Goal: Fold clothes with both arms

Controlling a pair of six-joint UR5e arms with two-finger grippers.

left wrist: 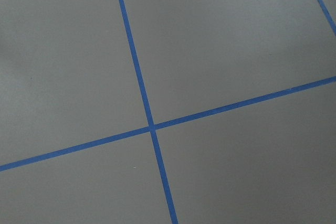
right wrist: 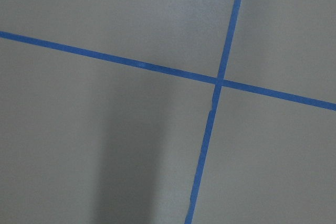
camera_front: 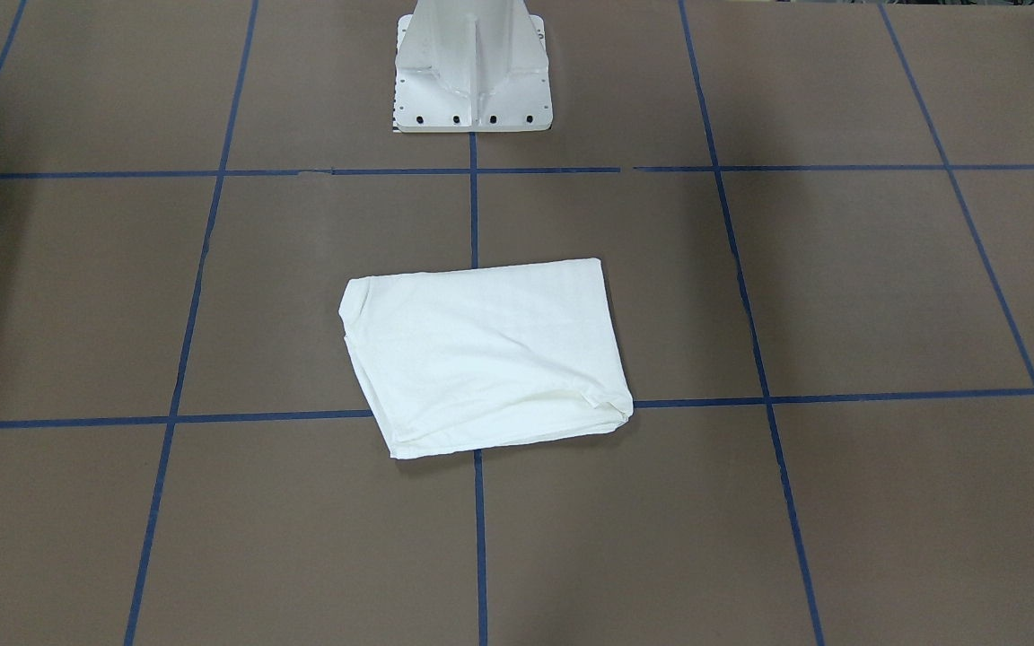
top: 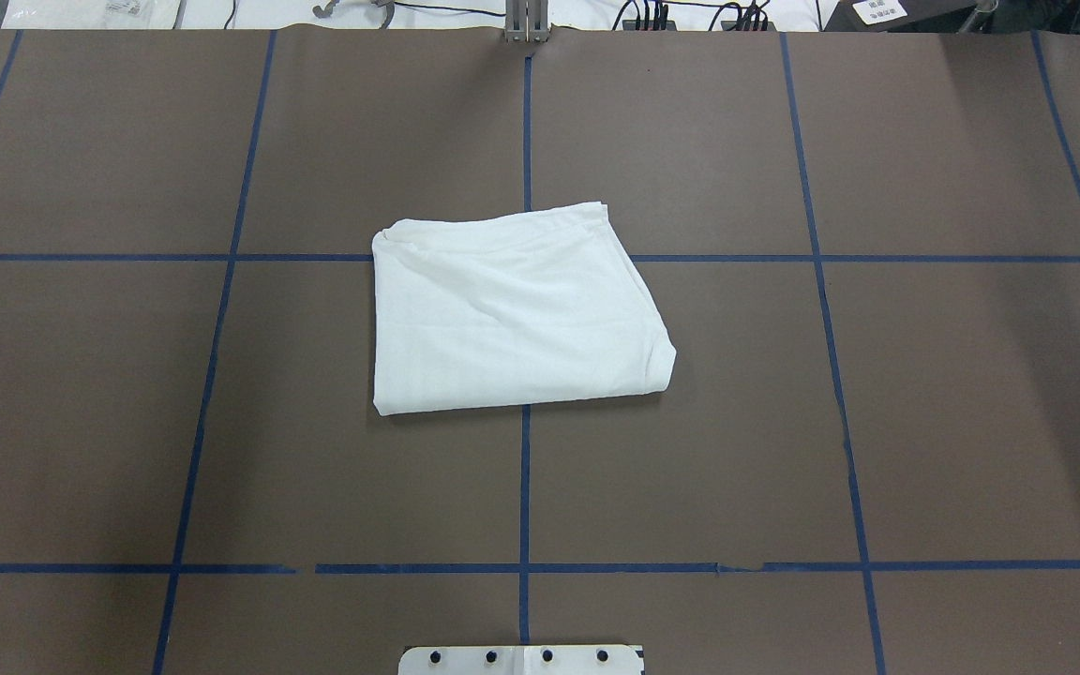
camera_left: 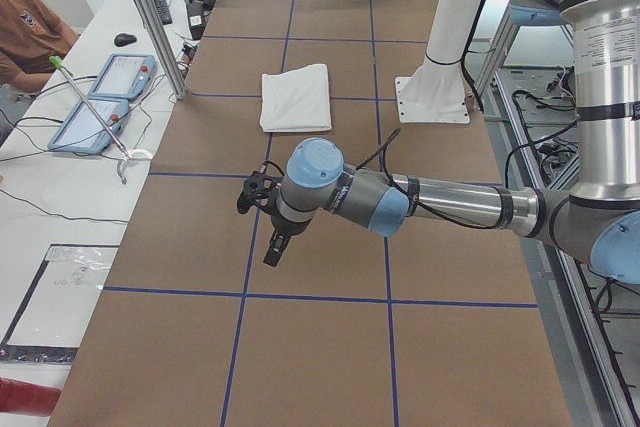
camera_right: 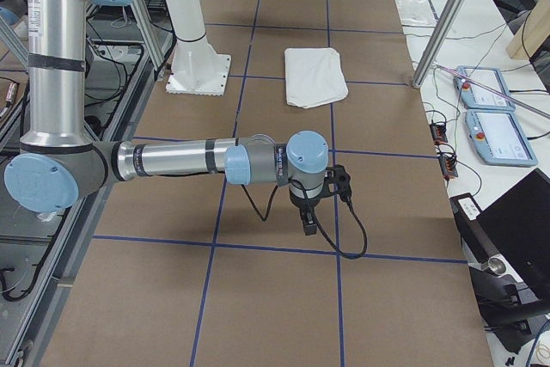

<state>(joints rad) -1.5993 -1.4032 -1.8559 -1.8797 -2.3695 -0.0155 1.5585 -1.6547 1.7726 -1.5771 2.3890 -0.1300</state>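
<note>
Left end: a white side table [camera_left: 50, 207] carries two blue-framed tablets [camera_left: 105, 97] and loose cables, and a person's orange-brown sleeve [camera_left: 25, 32] shows at its far corner.

We see the left arm [camera_left: 440, 205] stretched low over the brown bench [camera_left: 330, 347]. The left hand [camera_left: 271, 257] points down above a blue tape line [camera_left: 250, 277] with nothing visible in it. We cannot tell how far apart its fingers stand.

Middle: the white T-shirt [top: 512, 314] is folded to a rough rectangle. It lies flat across a crossing of tape lines, in front of the white pedestal [camera_front: 472, 72] and well apart from both arms.

Right end: the right arm [camera_right: 172, 161] is stretched likewise, and the right hand [camera_right: 308, 228] points down near a tape line. We cannot tell its opening either. Beyond it are the same two tablets [camera_right: 494, 118] and a black laptop [camera_right: 516, 229].

Hard to make out: we find no print or label on the shirt's upper face. Both arms fall outside the overhead and front views. Each wrist camera shows only bench and tape, save for a red object in a corner of the left one.
</note>
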